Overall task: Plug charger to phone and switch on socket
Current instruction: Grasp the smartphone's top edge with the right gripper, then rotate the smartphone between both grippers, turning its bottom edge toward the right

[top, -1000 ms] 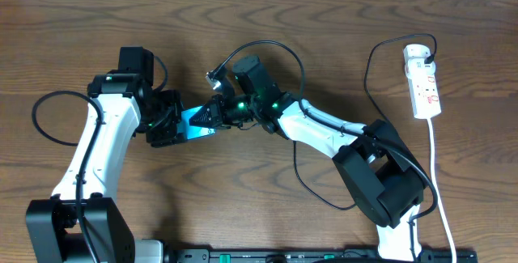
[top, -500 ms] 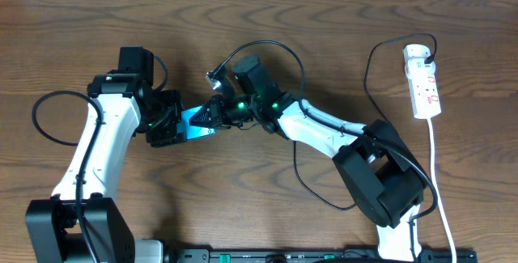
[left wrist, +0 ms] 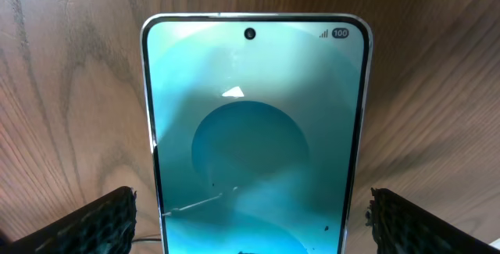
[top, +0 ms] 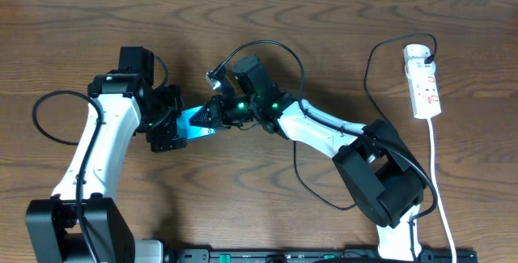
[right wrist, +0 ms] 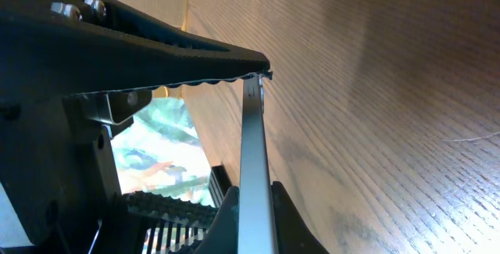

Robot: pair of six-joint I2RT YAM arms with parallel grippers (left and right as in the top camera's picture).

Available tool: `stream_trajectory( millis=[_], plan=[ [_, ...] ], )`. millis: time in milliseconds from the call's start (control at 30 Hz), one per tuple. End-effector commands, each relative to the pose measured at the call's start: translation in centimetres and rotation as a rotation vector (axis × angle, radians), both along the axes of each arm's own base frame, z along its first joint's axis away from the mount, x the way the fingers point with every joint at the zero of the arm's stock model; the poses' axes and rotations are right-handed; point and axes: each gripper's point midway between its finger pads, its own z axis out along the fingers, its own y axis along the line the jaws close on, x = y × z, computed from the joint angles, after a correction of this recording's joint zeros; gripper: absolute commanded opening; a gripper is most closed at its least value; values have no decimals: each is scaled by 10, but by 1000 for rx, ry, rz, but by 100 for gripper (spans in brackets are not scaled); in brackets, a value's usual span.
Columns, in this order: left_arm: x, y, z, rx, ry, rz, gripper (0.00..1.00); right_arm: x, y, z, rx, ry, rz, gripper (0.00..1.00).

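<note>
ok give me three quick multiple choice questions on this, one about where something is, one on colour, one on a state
1. Where on the table is the socket? A) centre B) far right C) far left
2. What colour is the screen of the phone? A) red B) black C) blue
3. The right gripper is: A) shut on the phone B) open, empty C) out of view

1 B, the overhead view shows it by the right edge.
2 C, the left wrist view shows it lit blue.
3 A, its fingers pinch the phone's edge.
</note>
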Motion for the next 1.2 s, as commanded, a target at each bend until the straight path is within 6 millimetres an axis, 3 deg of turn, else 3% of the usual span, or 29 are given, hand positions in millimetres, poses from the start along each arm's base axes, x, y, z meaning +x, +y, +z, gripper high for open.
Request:
stream_trajectory(
  millis=[0, 200, 400, 567, 733, 833, 1000, 1100, 1167],
  plan=[
    [0, 4, -1, 29, -1, -11, 94, -5, 4, 9, 24, -25, 34, 1],
    [35, -4, 9, 11, -204, -186, 95, 6, -9, -1, -22, 2, -9, 1],
    [72, -37, 40, -105, -503, -444, 95, 30, -28, -1, -25, 6, -68, 1],
    [84, -59, 64, -196, -678, -584, 95, 72, -63, -1, -26, 54, -199, 1],
    [83, -66, 71, -221, -727, -641, 95, 122, -108, 2, -14, 153, -407, 1],
    [85, -67, 72, -219, -743, -651, 95, 140, -128, 1, -5, 299, -537, 1],
    [94, -66, 79, -197, -799, -669, 95, 143, -120, 7, 37, 489, -630, 1],
    [97, -66, 81, -190, -819, -671, 95, 141, -102, 19, 87, 544, -649, 1],
    [99, -66, 83, -186, -830, -673, 95, 139, -83, 37, 157, 560, -640, 1]
  ],
)
